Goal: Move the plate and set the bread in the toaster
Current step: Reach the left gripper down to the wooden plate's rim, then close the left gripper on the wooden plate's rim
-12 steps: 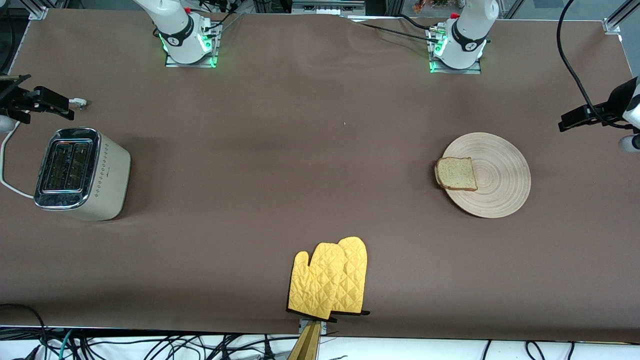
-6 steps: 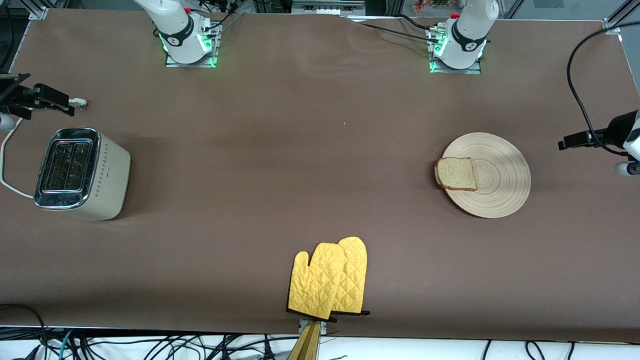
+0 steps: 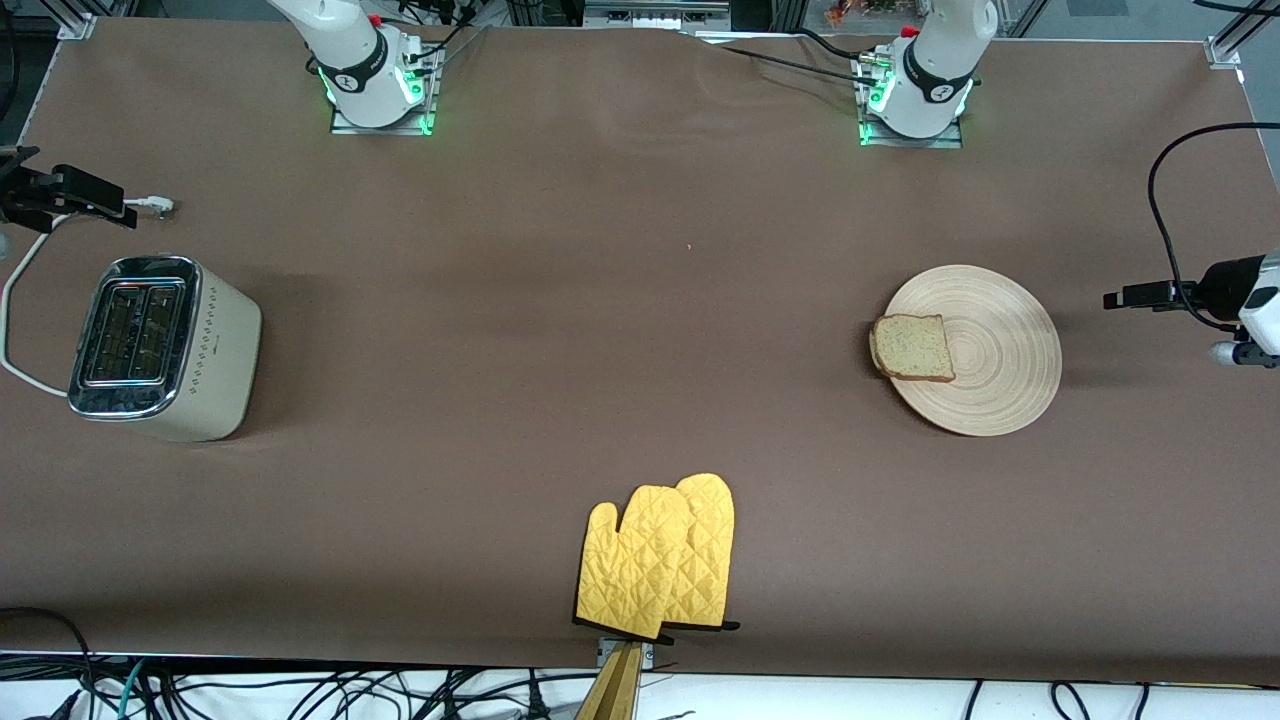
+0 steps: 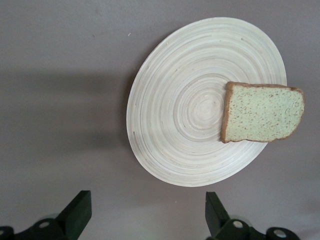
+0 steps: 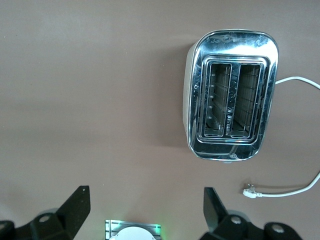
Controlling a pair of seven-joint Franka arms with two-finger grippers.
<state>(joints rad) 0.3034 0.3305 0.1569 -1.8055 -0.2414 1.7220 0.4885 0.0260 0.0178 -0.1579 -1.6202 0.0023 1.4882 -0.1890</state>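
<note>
The plate [image 3: 990, 350] lies flat toward the left arm's end of the table. The bread [image 3: 912, 347] lies on its rim, on the side toward the toaster, slightly overhanging. Both show in the left wrist view: plate [image 4: 185, 110], bread [image 4: 262, 112]. My left gripper [image 4: 147, 216] is open and empty, high above the table beside the plate. The toaster [image 3: 160, 345] stands upright at the right arm's end, both slots empty [image 5: 230, 95]. My right gripper [image 5: 145, 211] is open and empty, high above the table beside the toaster.
A pair of yellow oven mitts [image 3: 655, 560] lies near the table's front edge, midway along. The toaster's white cord [image 3: 15, 300] loops at the table end, and its plug [image 3: 155, 207] lies loose. The right arm's base [image 3: 375, 80] and the left arm's base [image 3: 915, 90] stand along the back.
The left arm's hand has shifted in the air to level with the plate. The right arm's hand has drifted slightly toward the table's end. Plate, bread and toaster have not moved.
</note>
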